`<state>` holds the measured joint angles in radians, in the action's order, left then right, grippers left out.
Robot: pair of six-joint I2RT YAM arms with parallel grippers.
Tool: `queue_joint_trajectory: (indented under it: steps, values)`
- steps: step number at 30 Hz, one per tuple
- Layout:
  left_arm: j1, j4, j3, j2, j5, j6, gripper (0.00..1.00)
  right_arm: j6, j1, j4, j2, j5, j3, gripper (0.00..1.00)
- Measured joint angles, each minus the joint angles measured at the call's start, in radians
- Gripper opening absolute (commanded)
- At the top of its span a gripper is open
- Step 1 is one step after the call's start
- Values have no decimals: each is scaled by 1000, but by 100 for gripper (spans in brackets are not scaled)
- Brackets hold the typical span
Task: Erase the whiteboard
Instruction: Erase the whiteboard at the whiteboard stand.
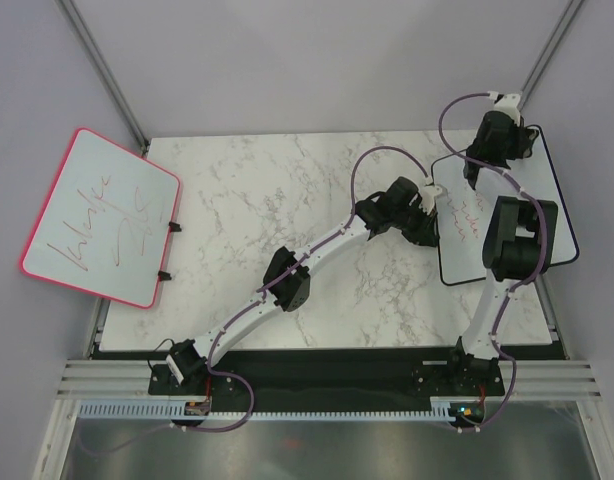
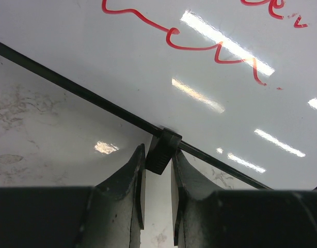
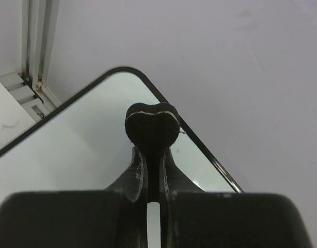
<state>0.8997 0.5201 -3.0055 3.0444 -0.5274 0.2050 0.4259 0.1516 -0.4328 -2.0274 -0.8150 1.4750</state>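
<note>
The whiteboard (image 1: 465,262), thin black frame and rounded corners, lies at the table's right side with orange-red handwriting (image 1: 467,215) on its left part. My left gripper (image 1: 427,205) is at its left edge. In the left wrist view that gripper (image 2: 157,155) is shut on a small black tab (image 2: 162,147) on the frame, with the whiteboard (image 2: 148,62) and its red writing beyond. My right gripper (image 1: 528,142) hovers over the board's far end. In the right wrist view it (image 3: 152,152) is shut on a dark rounded eraser (image 3: 152,126) above the whiteboard's (image 3: 86,150) blank far corner.
A pink-framed whiteboard (image 1: 102,215) with red scribbles leans off the marble table's (image 1: 287,180) left edge, two black clips on its right side. Grey walls and metal posts close in the back. The black-framed board's right side overhangs the table.
</note>
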Motion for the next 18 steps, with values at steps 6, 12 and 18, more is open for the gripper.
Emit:
queue_joint_trajectory:
  steps: [6,12,18]
  values:
    - [0,-1,0,0,-1,0,2,41,3,91,-125,3,205,0]
    - [0,0,0,0,-1,0,2,74,2,148,-180,13,308,0]
    - [0,-1,0,0,-2,0,2,65,0,133,-135,35,208,0]
